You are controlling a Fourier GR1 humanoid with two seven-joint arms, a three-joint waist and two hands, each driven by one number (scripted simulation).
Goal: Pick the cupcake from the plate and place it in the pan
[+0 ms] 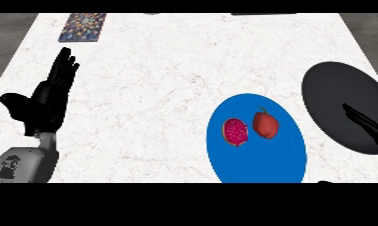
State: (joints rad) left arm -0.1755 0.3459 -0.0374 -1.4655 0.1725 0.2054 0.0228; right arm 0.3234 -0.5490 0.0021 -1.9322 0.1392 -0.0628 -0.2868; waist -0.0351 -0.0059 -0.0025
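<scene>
pink-topped cupcake (235, 131) lying on the blue plate (284, 167), touching nothing but the plate, just beside a red fruit (266, 124) at its 3 o'clock. dark pan (332, 95) at 2 o'clock of the plate, near its rim, with black fingers of the right hand (363, 120) over its lower right part, curl impossible to tell. left hand (52, 92) far off at 9 o'clock, released, fingers straight and up above the white tabletop (170, 70); patterned mat (83, 26) at 11 o'clock.

place: kitchen, probably | evidence: white marble counter (170, 85); right of the left hand (52, 95), blue plate (255, 165) with food; dark pan (336, 102) farther right
</scene>
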